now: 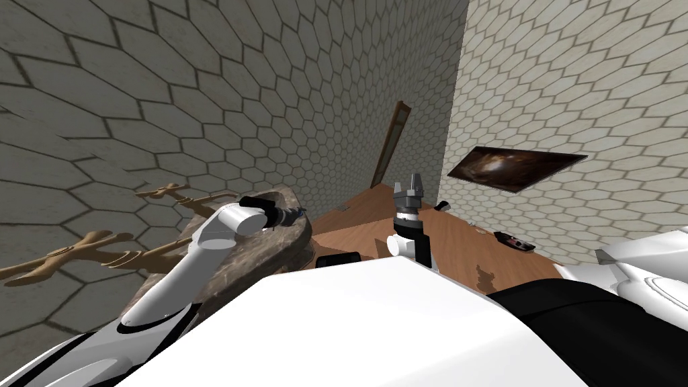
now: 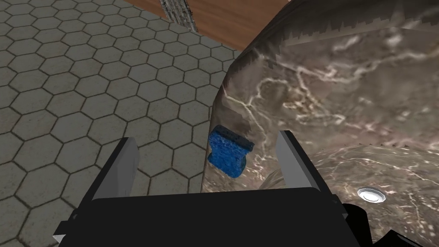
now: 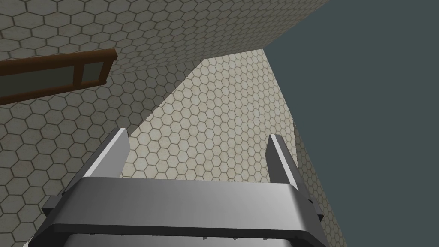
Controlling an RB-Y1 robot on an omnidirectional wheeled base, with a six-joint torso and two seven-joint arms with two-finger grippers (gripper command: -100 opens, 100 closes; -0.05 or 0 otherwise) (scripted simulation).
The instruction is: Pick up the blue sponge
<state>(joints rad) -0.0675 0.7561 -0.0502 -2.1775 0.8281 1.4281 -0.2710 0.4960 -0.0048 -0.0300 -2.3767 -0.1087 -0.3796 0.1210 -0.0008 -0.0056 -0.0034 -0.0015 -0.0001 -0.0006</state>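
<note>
A blue sponge point(image 2: 227, 152) rests on the rim of a brown marbled stone basin point(image 2: 343, 98), at its edge toward the tiled wall. My left gripper point(image 2: 205, 161) is open and the sponge lies between its two fingers point(image 2: 123, 165), nearer the basin-side one, with a gap on each side. In the head view the left gripper point(image 1: 293, 214) reaches over the stone basin point(image 1: 269, 235) at the left. My right gripper point(image 1: 410, 185) is raised upright in the middle of the head view; in its wrist view the right gripper point(image 3: 197, 154) stands open with nothing between its fingers.
A drain point(image 2: 371, 194) sits in the basin's bowl. Tan curved tap fittings point(image 1: 87, 252) stick out of the wall left of the basin. A wooden floor point(image 1: 403, 222) lies beyond, with a dark remote-like object point(image 1: 514, 241) near the far wall.
</note>
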